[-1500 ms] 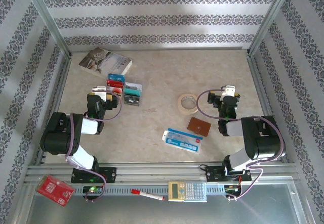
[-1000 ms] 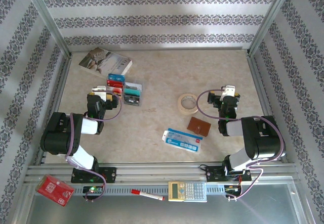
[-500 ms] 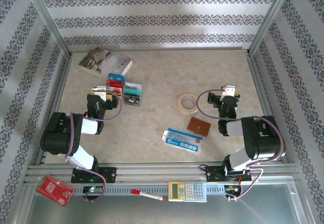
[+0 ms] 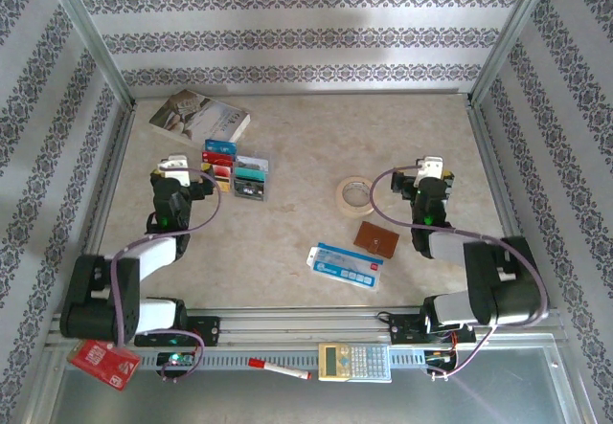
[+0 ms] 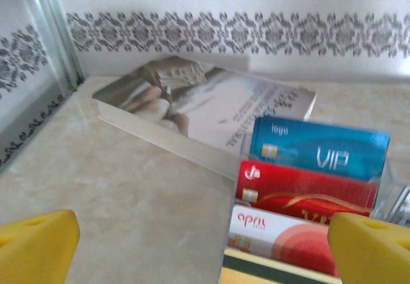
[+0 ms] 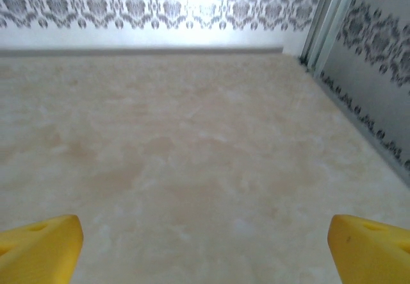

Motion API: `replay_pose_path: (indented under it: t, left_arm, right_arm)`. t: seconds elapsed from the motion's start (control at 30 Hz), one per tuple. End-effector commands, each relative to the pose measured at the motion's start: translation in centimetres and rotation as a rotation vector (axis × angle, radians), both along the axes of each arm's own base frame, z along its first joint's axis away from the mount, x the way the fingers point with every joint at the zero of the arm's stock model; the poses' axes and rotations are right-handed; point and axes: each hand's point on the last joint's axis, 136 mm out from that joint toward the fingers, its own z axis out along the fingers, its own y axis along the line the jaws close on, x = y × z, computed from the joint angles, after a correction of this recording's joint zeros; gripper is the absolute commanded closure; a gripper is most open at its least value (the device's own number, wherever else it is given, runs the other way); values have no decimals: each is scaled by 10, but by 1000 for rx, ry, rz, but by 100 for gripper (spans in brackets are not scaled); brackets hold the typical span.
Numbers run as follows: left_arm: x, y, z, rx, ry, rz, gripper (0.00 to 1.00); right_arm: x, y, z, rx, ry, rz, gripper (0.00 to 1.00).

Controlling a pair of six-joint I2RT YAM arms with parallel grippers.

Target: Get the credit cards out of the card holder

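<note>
Credit cards (image 5: 307, 188) overlapped, lowest cut off below | left fingers (image 5: 35, 245), right fingers (image 6: 38, 245) spread apart, empty

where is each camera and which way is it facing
top external: above, behind bases, looking down at the table; left arm, right arm.
left wrist: on left arm, facing far wall over book and cards; yellow fingertips low.
right wrist: on right arm, facing bare table, wall; yellow fingertips low.
shared: book and cards, top and left wrist
</note>
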Motion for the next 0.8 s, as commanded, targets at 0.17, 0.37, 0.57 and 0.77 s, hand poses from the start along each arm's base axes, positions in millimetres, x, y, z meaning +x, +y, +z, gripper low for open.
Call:
replay_pose_path:
  t: [0.17, 0.37, 0.57, 0.77]
  left_arm:
    - [-15, -11, 55, -347, 87, 18, 0]
    - [-28, -58, 97, -515, 91, -227, 0]
    - [-47, -94, 106, -634, 143, -416, 0]
    - [-58, -118, 78, -741, 259, -495, 0]
  right_arm:
    - [-27, 4, 56, 281, 183, -131, 2]
    - [-36, 46, 76, 495, 229, 48, 2]
    - [-53, 76, 85, 627, 296, 168, 2]
    - [-77, 99, 52, 610, 460, 178, 2]
